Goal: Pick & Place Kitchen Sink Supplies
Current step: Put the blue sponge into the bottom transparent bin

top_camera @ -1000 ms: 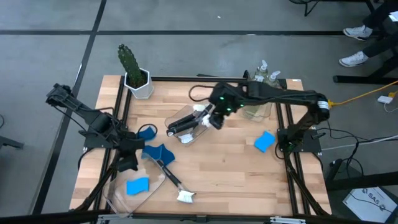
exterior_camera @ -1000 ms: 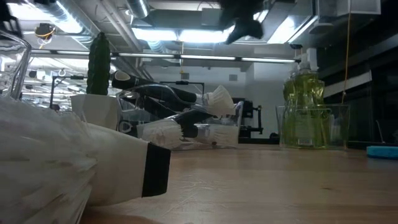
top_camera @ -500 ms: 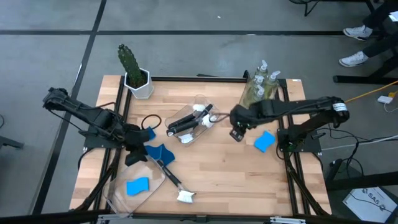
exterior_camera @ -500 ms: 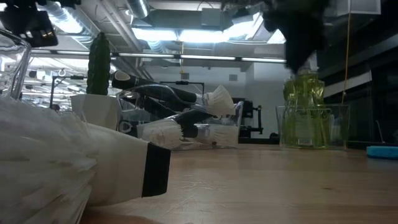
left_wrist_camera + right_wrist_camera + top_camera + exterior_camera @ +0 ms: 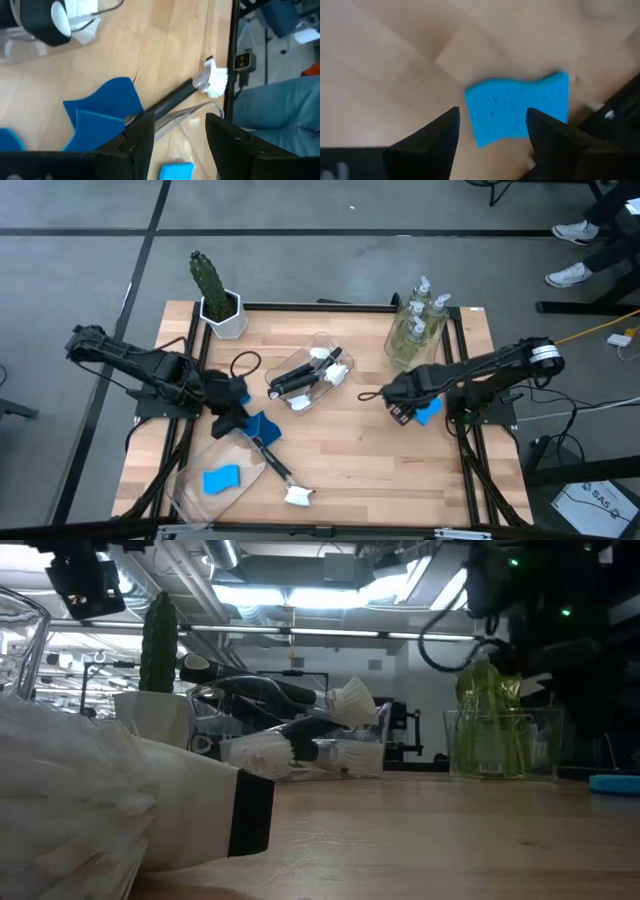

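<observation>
My left gripper [image 5: 230,405] is open and hovers over two blue sponges [image 5: 252,425] and the black handle of a dish brush [image 5: 172,100] whose white head [image 5: 216,80] lies on the table. My right gripper [image 5: 405,398] is open just above a lone blue sponge [image 5: 517,112] lying flat near the table's right edge. More brushes [image 5: 305,372] lie in a clear bin at the table's middle. Soap bottles [image 5: 418,318] stand in a bin at the far right. Another sponge [image 5: 222,478] lies in a near-left bin.
A potted cactus [image 5: 213,292] stands at the far left corner. The clear near-left bin [image 5: 190,485] lies beside the loose brush. The black table frame [image 5: 460,395] runs close to the right of the right sponge. Bare wood lies between the brush bin and the near edge.
My right gripper has left the brush bin at the middle, swung toward the table's right edge and come down over the lone blue sponge. My left gripper has shifted a little toward the far edge and right, above the sponges. No object has moved.
</observation>
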{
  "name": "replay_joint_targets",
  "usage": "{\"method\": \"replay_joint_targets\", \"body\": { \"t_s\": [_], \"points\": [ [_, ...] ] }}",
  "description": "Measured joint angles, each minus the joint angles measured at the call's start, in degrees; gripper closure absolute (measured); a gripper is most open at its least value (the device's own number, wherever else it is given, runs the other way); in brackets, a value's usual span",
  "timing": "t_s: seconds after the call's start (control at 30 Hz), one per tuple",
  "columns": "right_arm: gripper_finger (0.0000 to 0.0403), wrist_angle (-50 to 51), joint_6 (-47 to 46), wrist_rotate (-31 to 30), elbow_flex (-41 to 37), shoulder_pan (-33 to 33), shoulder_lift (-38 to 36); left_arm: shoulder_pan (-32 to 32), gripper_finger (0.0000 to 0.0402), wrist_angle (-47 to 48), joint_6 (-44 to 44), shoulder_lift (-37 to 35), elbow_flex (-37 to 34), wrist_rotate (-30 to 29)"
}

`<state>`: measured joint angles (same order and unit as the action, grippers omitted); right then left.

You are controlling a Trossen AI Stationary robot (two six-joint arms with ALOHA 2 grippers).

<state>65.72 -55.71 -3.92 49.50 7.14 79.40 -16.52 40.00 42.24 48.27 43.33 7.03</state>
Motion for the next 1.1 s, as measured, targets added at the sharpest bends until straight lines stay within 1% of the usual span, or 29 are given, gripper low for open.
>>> {"method": "replay_joint_targets", "body": {
  "t_s": [0.17,0.37,0.5,0.6,0.67,0.73,0.8,0.97,1.0,1.1],
  "points": [
    [0.0175,-2.2,-3.0,2.6,-3.0,2.4,0.0,0.6,0.0231,-2.6,0.0,0.0,0.0,-1.1],
    [0.0175,-6.9,-5.3,2.3,-6.6,5.1,0.0,0.6,0.0232,-3.7,0.4,0.0,0.0,-4.7],
    [0.0175,-9.5,-5.9,2.3,-10.3,5.2,0.0,0.6,0.0231,-4.4,0.4,0.0,0.0,-6.7],
    [0.0184,-10.4,-8.0,2.5,-12.6,5.2,0.0,0.6,0.0233,-4.4,0.5,0.0,0.0,-8.1],
    [0.0200,-10.9,-9.5,2.5,-14.0,5.2,0.0,0.6,0.0232,-4.4,0.5,0.0,0.0,-9.4],
    [0.0227,-11.2,-11.2,2.6,-15.1,5.2,-0.1,0.6,0.0231,-4.4,0.4,0.0,0.0,-10.3],
    [0.0265,-11.9,-12.3,2.5,-15.6,5.2,-0.1,0.6,0.0232,-4.4,0.5,0.0,0.0,-10.9],
    [0.0375,-13.0,-13.4,1.3,-15.4,5.2,0.0,0.6,0.0234,-4.6,0.5,0.0,0.0,-12.1],
    [0.0385,-13.7,-13.3,1.0,-15.0,5.2,0.0,0.6,0.0235,-4.9,0.5,0.0,0.0,-12.1],
    [0.0387,-18.4,-13.0,1.1,-13.9,5.2,-0.3,0.6,0.0235,-6.3,0.5,0.0,0.0,-12.1]
  ]
}}
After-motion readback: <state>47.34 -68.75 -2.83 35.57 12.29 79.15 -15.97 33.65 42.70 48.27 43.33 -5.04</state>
